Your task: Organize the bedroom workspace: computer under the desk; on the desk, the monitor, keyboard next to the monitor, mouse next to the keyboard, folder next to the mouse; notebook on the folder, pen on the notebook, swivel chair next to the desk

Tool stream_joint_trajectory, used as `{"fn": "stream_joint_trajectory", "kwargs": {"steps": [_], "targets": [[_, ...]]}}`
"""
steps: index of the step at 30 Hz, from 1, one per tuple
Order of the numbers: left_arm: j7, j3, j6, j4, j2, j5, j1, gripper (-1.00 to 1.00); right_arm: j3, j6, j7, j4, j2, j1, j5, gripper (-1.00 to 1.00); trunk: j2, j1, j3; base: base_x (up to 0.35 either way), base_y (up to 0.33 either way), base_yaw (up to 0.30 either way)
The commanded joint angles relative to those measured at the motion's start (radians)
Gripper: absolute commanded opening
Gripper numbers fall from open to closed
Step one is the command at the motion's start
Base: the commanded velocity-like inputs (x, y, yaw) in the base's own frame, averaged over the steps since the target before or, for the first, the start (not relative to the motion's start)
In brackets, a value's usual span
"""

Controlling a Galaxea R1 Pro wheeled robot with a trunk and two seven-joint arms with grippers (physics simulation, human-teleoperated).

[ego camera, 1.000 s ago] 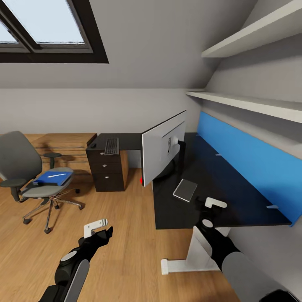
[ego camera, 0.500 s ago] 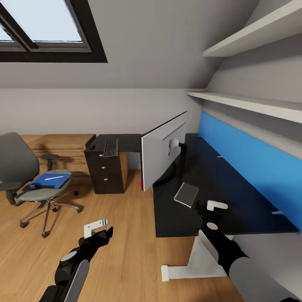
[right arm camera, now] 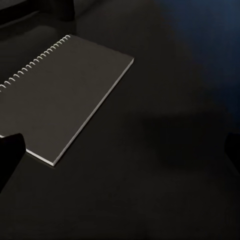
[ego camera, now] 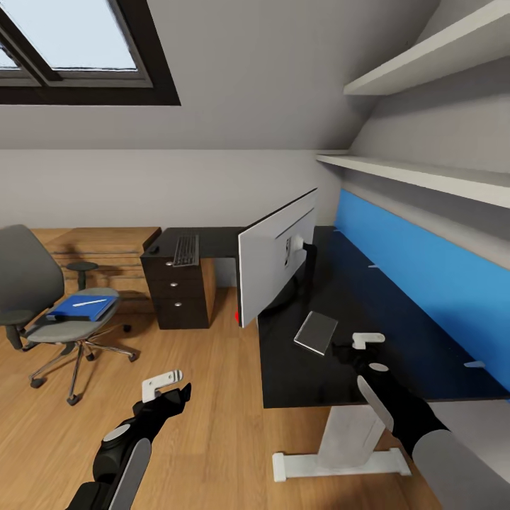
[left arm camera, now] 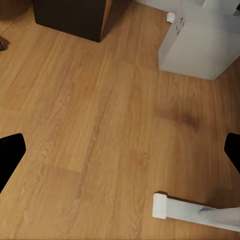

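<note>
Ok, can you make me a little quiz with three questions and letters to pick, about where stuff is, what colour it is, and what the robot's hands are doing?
1. Where is the folder?
A. on the swivel chair
B. on the desk
C. on the floor

2. What colour is the folder?
A. red
B. blue
C. green

3. What is the right gripper doing?
A. clamped on the notebook
B. open above the desk, near the notebook
C. holding the pen

Answers: 1 A, the folder lies on the chair seat with the pen on top. 2 B, its cover is bright blue. 3 B, the right wrist view shows both fingertips wide apart, the notebook lying untouched on the dark desk.
</note>
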Motion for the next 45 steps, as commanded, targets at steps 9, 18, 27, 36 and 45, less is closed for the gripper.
{"fn": "stream_joint_trajectory", "kwargs": {"steps": [9,18,27,36,45], "targets": [[0.009,-0.001,0.003,-0.001,0.0,0.01,-0.001,1.0,0.005,0.006,-0.006,-0.006,-0.004,-0.001,-0.008,1.0,-0.001,0.0,-0.001,0.005,0.0,0.0],[0.009,0.001,0.003,-0.002,0.001,0.009,-0.001,1.0,0.01,0.005,-0.006,0.004,0.001,-0.001,-0.004,1.0,-0.001,0.0,-0.001,0.282,0.0,0.0],[0.009,0.001,0.003,-0.002,0.001,0.009,-0.001,1.0,0.013,0.0,-0.005,0.006,0.027,-0.001,-0.003,1.0,-0.001,0.0,-0.001,0.213,0.0,0.0],[0.009,0.002,0.002,-0.003,0.002,0.009,-0.001,1.0,0.011,0.0,-0.011,0.001,0.04,-0.001,-0.001,1.0,-0.001,0.0,-0.001,0.08,0.0,0.0],[0.009,0.005,0.001,-0.005,0.003,0.009,-0.001,1.0,0.016,-0.001,-0.012,-0.027,0.042,-0.001,0.0,1.0,-0.001,0.0,-0.001,0.115,0.0,0.0]]}}
